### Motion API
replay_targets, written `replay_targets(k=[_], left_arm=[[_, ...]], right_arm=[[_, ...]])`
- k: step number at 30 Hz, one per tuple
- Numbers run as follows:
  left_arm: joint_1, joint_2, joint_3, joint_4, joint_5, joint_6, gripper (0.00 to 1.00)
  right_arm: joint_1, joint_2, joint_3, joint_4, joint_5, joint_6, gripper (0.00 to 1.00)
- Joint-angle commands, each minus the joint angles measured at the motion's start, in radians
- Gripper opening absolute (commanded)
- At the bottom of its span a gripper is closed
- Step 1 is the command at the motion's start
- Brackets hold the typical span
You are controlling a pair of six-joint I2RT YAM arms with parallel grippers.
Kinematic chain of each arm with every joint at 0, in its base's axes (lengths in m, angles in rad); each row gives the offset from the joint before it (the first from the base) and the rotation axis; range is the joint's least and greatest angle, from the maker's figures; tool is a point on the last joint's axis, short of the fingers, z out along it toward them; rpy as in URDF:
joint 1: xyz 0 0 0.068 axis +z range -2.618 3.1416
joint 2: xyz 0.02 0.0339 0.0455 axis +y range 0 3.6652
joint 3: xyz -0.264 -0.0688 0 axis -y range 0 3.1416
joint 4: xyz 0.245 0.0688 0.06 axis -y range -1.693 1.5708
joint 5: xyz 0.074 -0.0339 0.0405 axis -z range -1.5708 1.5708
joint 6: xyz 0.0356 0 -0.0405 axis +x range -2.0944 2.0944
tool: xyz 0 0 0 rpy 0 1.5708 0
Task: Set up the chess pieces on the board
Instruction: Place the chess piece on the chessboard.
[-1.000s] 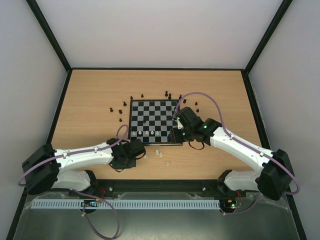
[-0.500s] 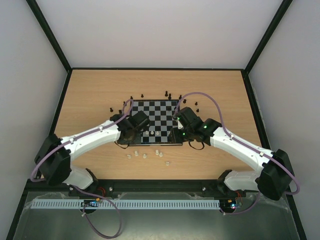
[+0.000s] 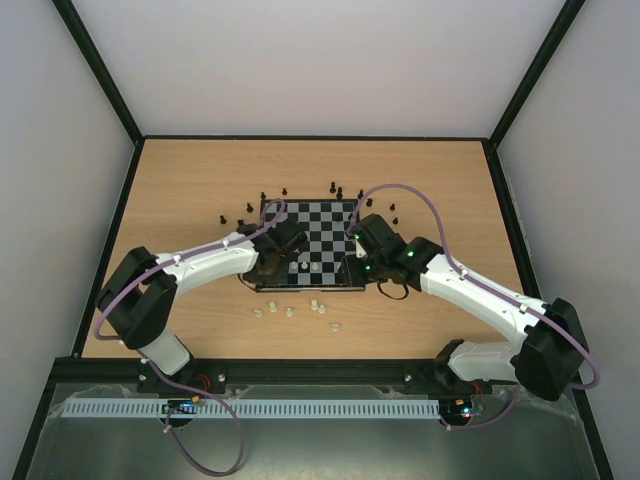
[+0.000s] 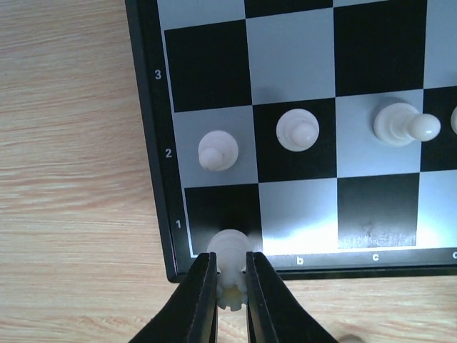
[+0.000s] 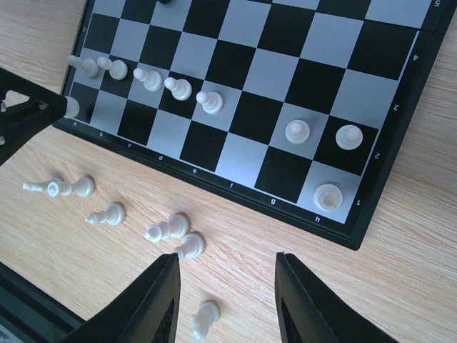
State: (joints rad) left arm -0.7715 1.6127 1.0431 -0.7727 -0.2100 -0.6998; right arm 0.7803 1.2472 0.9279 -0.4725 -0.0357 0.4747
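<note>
Left gripper point(image 4: 230, 266) pinched a small cream-white chess piece point(image 4: 229, 245) over the black-and-silver chequered board point(image 4: 289, 53), at its corner square. Right gripper point(image 5: 227, 261) hung open; nothing held.

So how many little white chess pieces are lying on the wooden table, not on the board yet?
6 cream-white chess pieces lie on the wooden tabletop before the chequered board: three left, two middle, one nearer the arms. Arms might hide more.

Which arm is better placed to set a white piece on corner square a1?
Left: the left gripper is shut on a white piece right over a1 on the board; the right gripper hangs open and empty.
</note>
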Motion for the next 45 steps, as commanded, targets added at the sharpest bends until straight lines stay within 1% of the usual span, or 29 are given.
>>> replay_targets(k=[1, 14, 16, 24, 33, 38, 41, 45], left_arm=[[0.016, 0.023, 0.028, 0.019, 0.005, 0.037, 0.06], [0.026, 0.051, 0.015, 0.036, 0.01, 0.047, 0.08], [0.026, 0.051, 0.013, 0.036, 0.008, 0.046, 0.11], [0.028, 0.052, 0.003, 0.037, 0.003, 0.043, 0.13], [0.031, 0.043, -0.014, 0.035, -0.005, 0.041, 0.14], [0.034, 0.037, -0.024, 0.035, -0.005, 0.04, 0.18], [0.035, 0.034, -0.025, 0.035, -0.002, 0.04, 0.24], [0.035, 0.027, -0.018, 0.026, -0.008, 0.039, 0.27]], right_arm=[[0.005, 0.005, -0.008, -0.03, 0.008, -0.005, 0.38], [0.006, 0.011, -0.011, -0.029, 0.012, -0.004, 0.38], [0.006, 0.012, -0.012, -0.028, 0.007, -0.004, 0.38], [0.006, 0.014, -0.013, -0.027, 0.009, -0.004, 0.38], [0.006, 0.015, -0.014, -0.027, 0.009, -0.003, 0.38], [0.005, 0.019, -0.013, -0.027, 0.006, -0.003, 0.38], [0.005, 0.018, -0.013, -0.028, 0.006, -0.005, 0.38], [0.005, 0.02, -0.012, -0.026, 0.006, -0.004, 0.38]])
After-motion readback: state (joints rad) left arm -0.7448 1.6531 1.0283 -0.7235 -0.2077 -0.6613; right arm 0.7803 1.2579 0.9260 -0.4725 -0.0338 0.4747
